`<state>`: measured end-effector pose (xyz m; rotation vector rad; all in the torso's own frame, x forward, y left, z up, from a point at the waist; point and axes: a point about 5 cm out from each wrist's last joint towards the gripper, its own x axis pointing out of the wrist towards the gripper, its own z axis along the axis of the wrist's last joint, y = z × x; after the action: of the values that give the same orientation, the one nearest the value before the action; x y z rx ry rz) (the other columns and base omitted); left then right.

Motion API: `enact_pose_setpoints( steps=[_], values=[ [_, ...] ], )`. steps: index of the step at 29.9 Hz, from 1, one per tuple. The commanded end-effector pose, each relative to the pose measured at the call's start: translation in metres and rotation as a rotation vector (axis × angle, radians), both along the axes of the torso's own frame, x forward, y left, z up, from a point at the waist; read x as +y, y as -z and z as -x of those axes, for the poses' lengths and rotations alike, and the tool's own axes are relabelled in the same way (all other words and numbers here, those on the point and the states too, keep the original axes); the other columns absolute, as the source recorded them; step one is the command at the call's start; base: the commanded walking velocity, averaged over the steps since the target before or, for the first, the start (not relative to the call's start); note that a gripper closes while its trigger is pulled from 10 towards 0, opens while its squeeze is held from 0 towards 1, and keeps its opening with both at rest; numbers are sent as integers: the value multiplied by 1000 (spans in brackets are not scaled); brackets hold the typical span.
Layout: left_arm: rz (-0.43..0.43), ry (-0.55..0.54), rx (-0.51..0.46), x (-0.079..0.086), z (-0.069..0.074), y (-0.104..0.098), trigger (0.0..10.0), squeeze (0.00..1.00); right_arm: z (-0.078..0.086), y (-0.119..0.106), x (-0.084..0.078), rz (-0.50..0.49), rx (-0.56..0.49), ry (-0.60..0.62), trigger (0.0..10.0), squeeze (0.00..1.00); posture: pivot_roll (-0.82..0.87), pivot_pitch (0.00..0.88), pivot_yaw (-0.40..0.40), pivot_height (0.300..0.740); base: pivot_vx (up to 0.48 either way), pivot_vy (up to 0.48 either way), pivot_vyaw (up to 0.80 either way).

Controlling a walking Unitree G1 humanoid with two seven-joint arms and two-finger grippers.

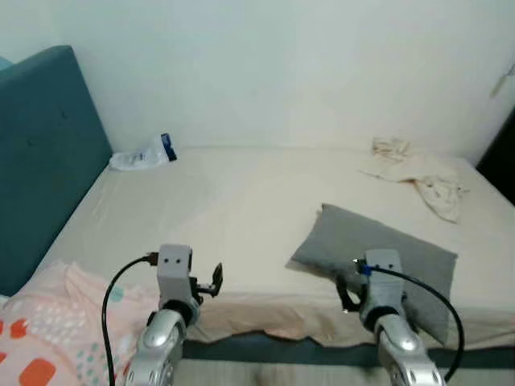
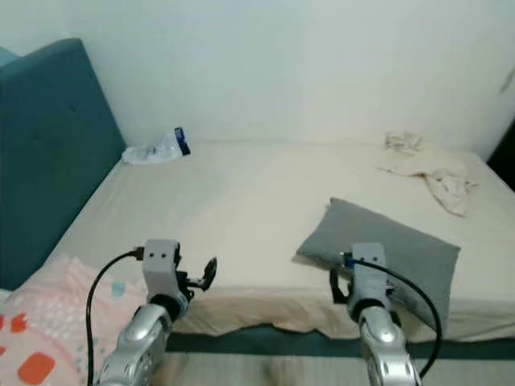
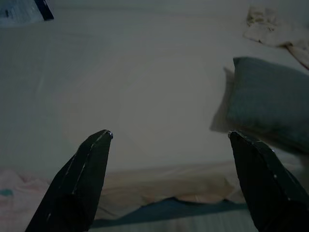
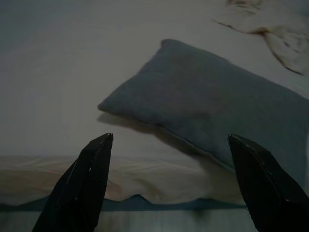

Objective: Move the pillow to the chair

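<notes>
A grey pillow (image 1: 378,249) lies flat on the cream bed (image 1: 241,209), near the front edge on the right side. In the right wrist view the grey pillow (image 4: 217,106) sits just beyond my right gripper (image 4: 169,140), which is open and holds nothing. My right arm (image 1: 382,297) is raised at the bed's front edge, right before the pillow. My left gripper (image 3: 169,137) is open too, held over the bed's front edge to the left, with the pillow (image 3: 268,101) off to its side. No chair is in sight.
A teal headboard (image 1: 44,153) stands along the left. A clear plastic bag (image 1: 145,154) lies at the back left of the bed and a crumpled cream cloth (image 1: 422,178) at the back right. A pink patterned blanket (image 1: 56,322) covers the front left corner.
</notes>
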<state>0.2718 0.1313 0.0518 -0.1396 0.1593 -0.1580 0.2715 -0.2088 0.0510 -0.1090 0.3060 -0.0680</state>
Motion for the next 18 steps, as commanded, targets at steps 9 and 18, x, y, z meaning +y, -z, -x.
enact_pose_setpoints(
  steps=[9, 18],
  values=[
    [16, 14, 21, 3, 2, 3, 10000, 0, 2, 4, 3, 1, 16, 2, 10000, 0, -130, 9, 37, 740, 0, 0, -775],
    [-1, 33, 32, 2, 2, 4, 10000, 0, 3, 3, 4, -10, -7, 16, 10000, 0, -130, 11, 42, 740, 0, 0, -617]
  ],
)
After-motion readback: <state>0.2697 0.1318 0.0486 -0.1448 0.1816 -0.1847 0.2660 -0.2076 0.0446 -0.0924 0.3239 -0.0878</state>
